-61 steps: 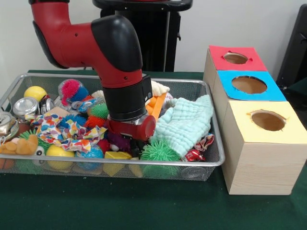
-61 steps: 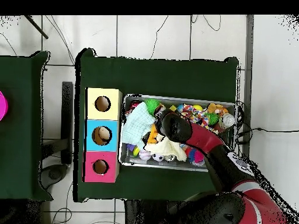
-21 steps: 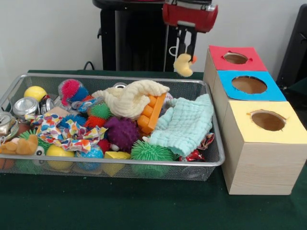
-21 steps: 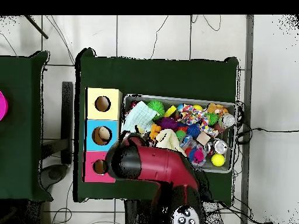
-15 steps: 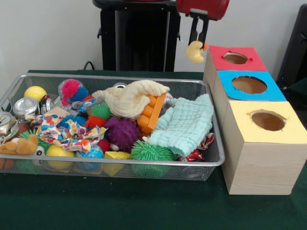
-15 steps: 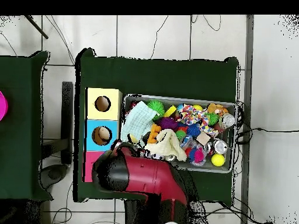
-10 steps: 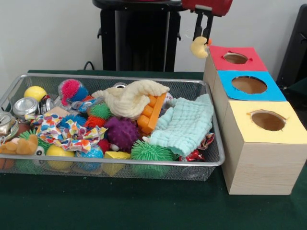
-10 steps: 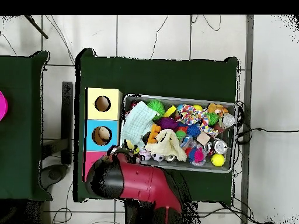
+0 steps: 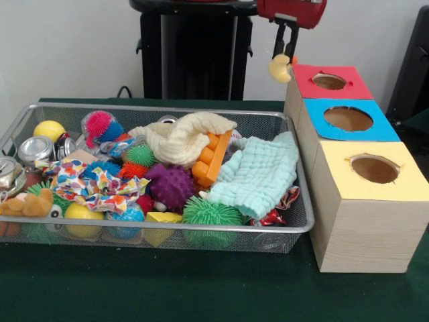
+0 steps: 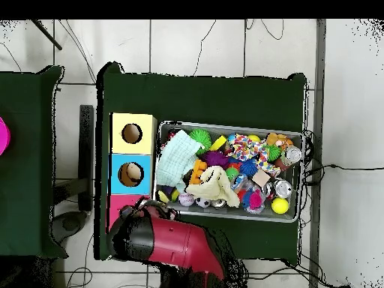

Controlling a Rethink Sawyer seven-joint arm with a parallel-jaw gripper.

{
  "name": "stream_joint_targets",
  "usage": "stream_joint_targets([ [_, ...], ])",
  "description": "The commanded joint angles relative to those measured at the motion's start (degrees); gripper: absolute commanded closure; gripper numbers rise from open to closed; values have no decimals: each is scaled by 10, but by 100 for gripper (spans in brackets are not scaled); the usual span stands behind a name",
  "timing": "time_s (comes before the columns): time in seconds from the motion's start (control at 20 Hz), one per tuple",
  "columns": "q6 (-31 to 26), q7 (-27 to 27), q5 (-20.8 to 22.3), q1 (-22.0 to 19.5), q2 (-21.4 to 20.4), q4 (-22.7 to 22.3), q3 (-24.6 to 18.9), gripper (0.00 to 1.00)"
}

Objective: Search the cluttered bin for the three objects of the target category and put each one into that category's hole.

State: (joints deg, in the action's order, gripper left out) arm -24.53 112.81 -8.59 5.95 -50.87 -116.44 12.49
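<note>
Pale yellow plush, a duck-like toy, hangs clamped between the two dark fingers of the gripper, which enters the front view from the top edge. Directly beside the gripper, toward the right of that view, stands the red-topped box with its round hole; the toy hangs level with the box's near upper corner, not over the hole. In front of that box follow the blue-topped box and the yellow-topped box. Below the gripper, to the left, sits the wire-mesh bin, holding a mint knitted cloth, a purple spiky ball and an orange-tan plush.
</note>
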Motion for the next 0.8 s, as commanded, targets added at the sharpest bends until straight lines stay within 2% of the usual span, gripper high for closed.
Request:
stream_joint_targets([
  [0.05, 60, 207, -55, 48, 39, -64, 0, 100],
  [0.45, 67, 217, -101, 118, 49, -73, 26, 100],
  [0.55, 80, 213, -108, 120, 54, -78, 22, 100],
  [0.8, 107, 192, -113, 94, 71, -78, 0, 100],
])
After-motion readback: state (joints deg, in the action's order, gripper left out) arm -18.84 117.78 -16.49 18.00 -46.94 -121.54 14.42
